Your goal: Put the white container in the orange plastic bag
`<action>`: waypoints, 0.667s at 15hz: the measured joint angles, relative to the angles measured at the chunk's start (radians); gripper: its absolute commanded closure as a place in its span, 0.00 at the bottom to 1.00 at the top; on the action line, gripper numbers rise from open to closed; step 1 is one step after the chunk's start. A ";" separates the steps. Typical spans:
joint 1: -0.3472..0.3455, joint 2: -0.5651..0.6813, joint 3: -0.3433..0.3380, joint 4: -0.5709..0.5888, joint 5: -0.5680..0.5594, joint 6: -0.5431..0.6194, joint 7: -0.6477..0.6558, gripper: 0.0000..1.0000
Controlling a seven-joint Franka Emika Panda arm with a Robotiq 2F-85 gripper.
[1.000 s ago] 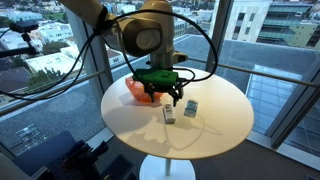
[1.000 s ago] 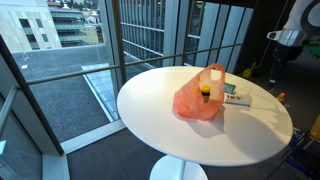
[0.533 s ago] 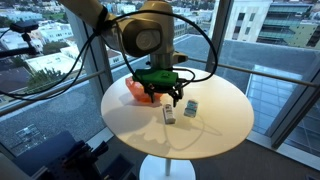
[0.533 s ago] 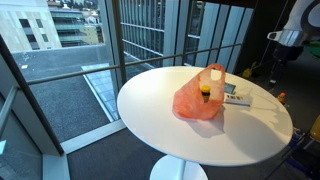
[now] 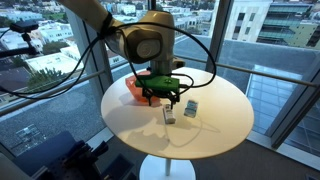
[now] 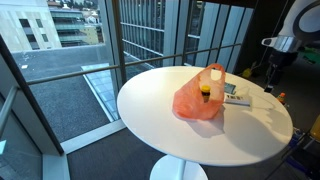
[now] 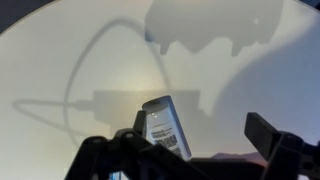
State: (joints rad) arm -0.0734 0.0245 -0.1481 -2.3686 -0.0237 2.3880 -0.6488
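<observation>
The white container (image 5: 169, 114) lies on its side on the round white table (image 5: 215, 125); in the wrist view (image 7: 165, 127) it sits low in the picture, close to one finger. My gripper (image 5: 165, 97) hovers well above it and a little to one side, open and empty, and the fingers frame the wrist view (image 7: 200, 150). The orange plastic bag (image 6: 199, 99) lies on the table with its handles up; in an exterior view (image 5: 136, 89) it is partly hidden behind the gripper.
A small pale box (image 5: 190, 108) stands beside the container, and shows as a flat packet next to the bag (image 6: 236, 96). Glass walls and railings surround the table. The table rim is near on every side.
The arm has shifted slightly to the right and a little lower over the container. The container and the bag have not moved.
</observation>
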 measured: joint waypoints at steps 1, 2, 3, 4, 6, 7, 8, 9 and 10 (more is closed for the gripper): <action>0.000 0.016 0.003 0.003 0.007 0.008 -0.026 0.00; -0.001 0.033 0.006 0.009 0.017 0.015 -0.054 0.00; -0.003 0.051 0.011 0.015 0.023 0.025 -0.082 0.00; -0.006 0.069 0.016 0.021 0.025 0.035 -0.106 0.00; -0.011 0.108 0.027 0.039 0.025 0.062 -0.150 0.00; -0.013 0.127 0.033 0.049 0.025 0.074 -0.169 0.00; -0.017 0.147 0.040 0.061 0.025 0.084 -0.186 0.00; -0.020 0.167 0.047 0.075 0.025 0.091 -0.201 0.00; -0.025 0.188 0.056 0.091 0.025 0.098 -0.215 0.00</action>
State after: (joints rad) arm -0.0984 0.2123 -0.0926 -2.2778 0.0017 2.4855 -0.8635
